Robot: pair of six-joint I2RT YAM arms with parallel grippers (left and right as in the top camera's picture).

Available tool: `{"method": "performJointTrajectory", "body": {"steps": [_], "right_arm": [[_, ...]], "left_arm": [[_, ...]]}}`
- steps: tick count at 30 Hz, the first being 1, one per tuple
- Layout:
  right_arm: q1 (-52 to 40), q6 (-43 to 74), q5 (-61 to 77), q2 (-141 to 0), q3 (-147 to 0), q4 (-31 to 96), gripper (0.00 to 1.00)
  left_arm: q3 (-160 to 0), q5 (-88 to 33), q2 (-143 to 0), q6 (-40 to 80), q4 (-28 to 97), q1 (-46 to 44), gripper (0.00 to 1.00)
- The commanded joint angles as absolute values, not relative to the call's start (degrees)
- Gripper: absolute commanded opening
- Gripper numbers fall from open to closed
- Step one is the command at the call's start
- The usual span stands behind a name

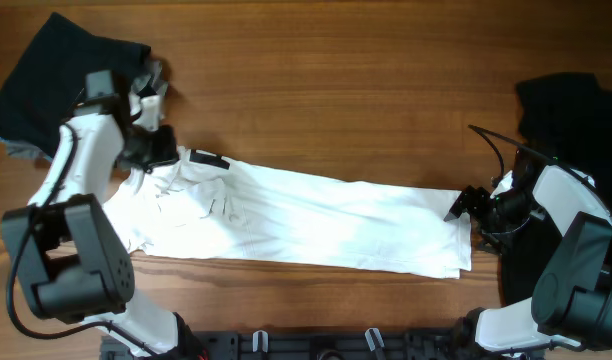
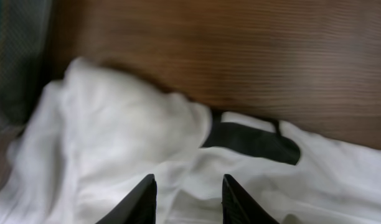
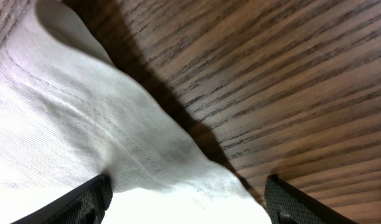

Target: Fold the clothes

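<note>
**Item:** T-shirt, white cotton. **Position:** flat on the bench, drawn out as a long band from left to right across the near half. It looks doubled lengthwise. The right end is square and smooth, the left end bunched and creased. **Right gripper**: at the band's right end, jaws wide apart and straddling the corner of cloth, with nothing clamped. **Left gripper**: over the rumpled left end, jaws a little apart above the cloth, with no pinch visible. **Marking:** black print, a bar just beyond the left gripper near the far edge of the shirt. **Handling, judged:** light, limp and without stiffness. It will sag between two holds and trail on the wood if lifted at one point. The layers are likely to slide over each other unless pinched together. Not fragile and not slippery. **Where to hold, judged:** at the end corners, through all layers. On the right, the corner lying between the jaws. On the left, the edge beside the print, once the bunching is drawn flat. **Beyond:** black garment heaped at the far left corner, and dark garment at the far right. Both lie apart from the shirt.
</note>
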State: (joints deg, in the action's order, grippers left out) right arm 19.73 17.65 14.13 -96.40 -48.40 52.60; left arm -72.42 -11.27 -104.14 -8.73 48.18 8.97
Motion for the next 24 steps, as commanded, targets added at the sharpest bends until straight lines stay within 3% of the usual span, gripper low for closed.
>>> {"method": "performJointTrajectory", "body": {"steps": [1,7,13,14,15,16,24], "right_arm": [[19.6,15.0,16.8,-99.9,-45.0,49.5,0.84],[19.6,15.0,16.8,-99.9,-45.0,49.5,0.84],[19.6,15.0,16.8,-99.9,-45.0,49.5,0.84],[19.6,15.0,16.8,-99.9,-45.0,49.5,0.84],[19.6,15.0,16.8,-99.9,-45.0,49.5,0.84],[19.6,15.0,16.8,-99.9,-45.0,49.5,0.84],[19.6,15.0,16.8,-99.9,-45.0,49.5,0.84]], "left_arm": [[-73.2,-6.5,-104.6,-13.3,46.6,4.1,0.38],[-73.2,2.2,-107.1,-13.3,45.3,3.0,0.32],[-73.2,4.6,-108.0,-13.3,44.8,3.2,0.4],[-73.2,4.6,-108.6,-13.3,45.0,3.1,0.34],[-73.2,4.6,-108.9,-13.3,45.2,3.1,0.18],[-73.2,4.6,-108.9,-13.1,45.2,3.1,0.07],[-74.1,19.0,-108.0,3.9,44.7,5.5,0.04]]}}
